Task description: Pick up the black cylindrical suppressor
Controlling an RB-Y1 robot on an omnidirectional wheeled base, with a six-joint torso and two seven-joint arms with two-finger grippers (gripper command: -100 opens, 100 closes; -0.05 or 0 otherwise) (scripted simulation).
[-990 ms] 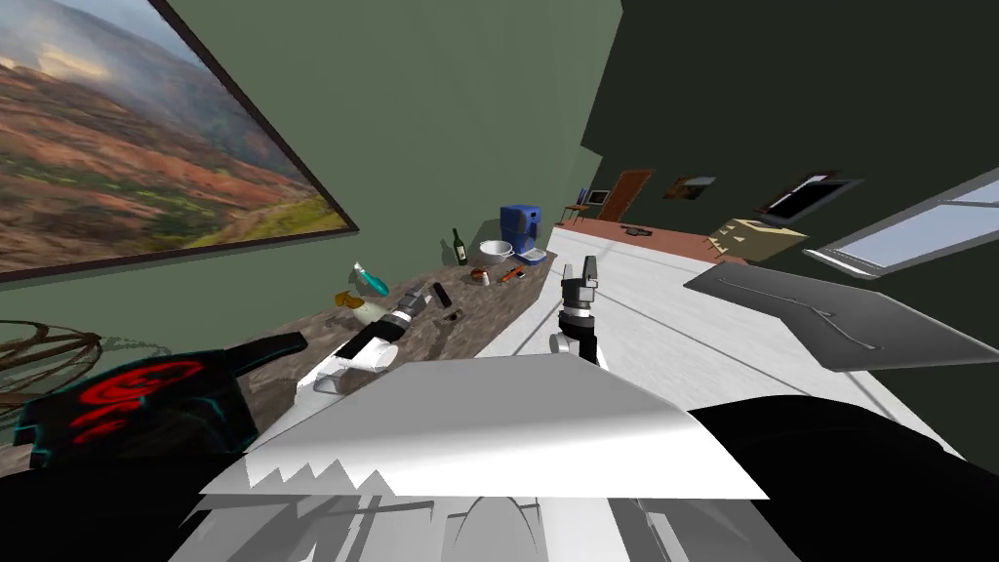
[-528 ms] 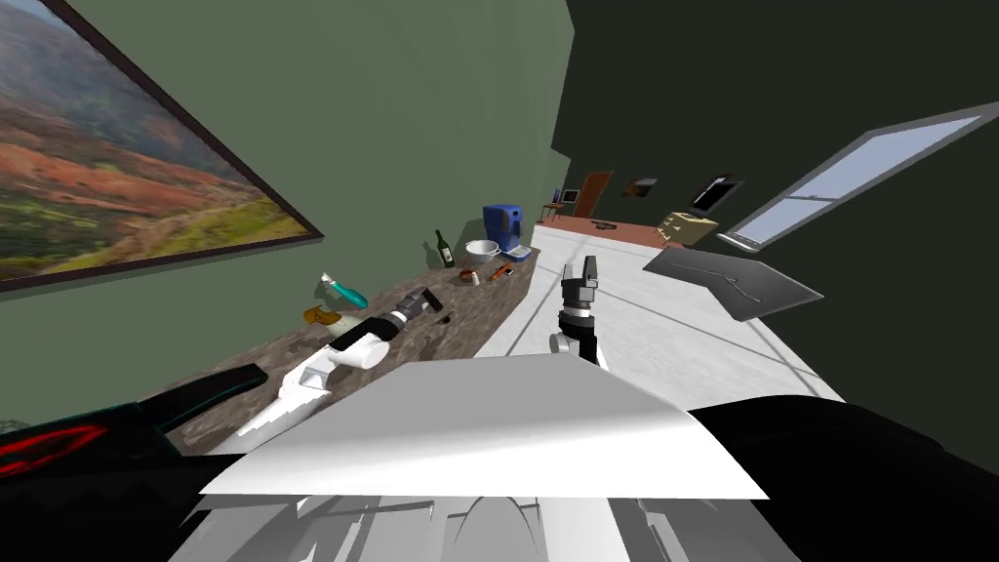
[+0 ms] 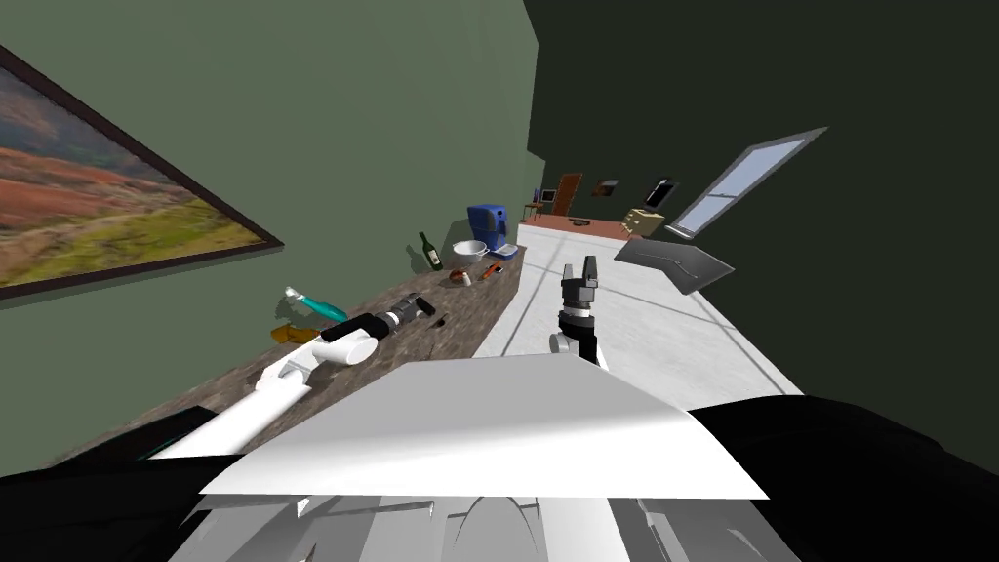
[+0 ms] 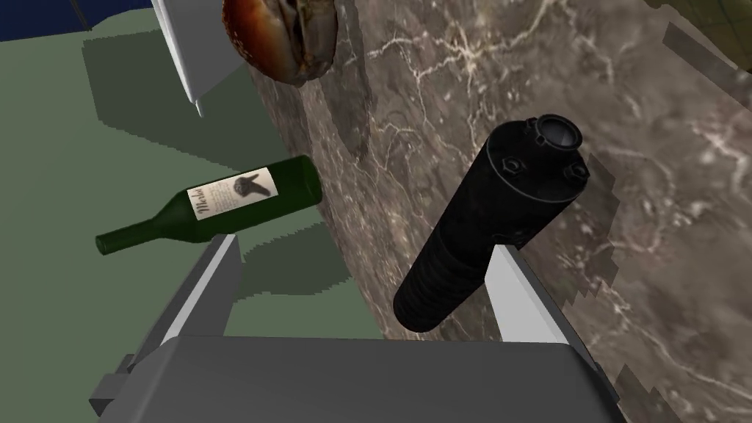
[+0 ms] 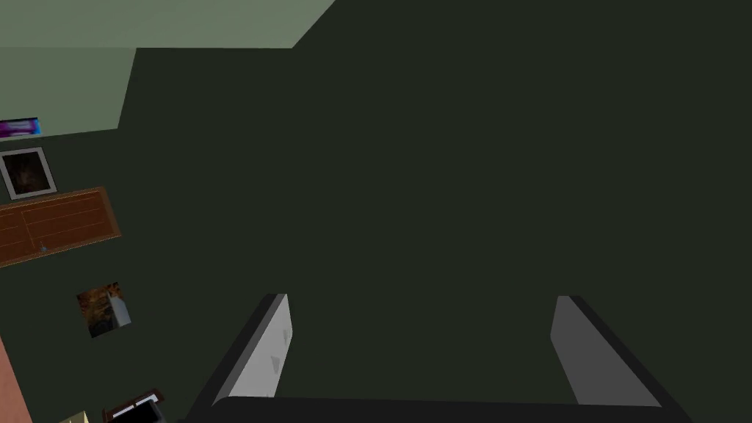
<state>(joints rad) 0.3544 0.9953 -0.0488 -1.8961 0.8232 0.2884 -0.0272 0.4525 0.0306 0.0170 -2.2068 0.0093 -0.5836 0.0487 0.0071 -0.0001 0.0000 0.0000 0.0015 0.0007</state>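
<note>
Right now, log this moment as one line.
stage: pre-grasp | left gripper: open, near end of suppressor between fingers, not clamped | suppressor: on marble counter | right gripper: open, idle

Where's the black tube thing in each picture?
Head view: the black suppressor sits on the brown marbled counter, at the left gripper's tip.
Left wrist view: the suppressor is between the open fingers, close to one.
Right wrist view: the right gripper, open, faces away from the counter.
Shared landmark: the green bottle, beyond the suppressor.
</note>
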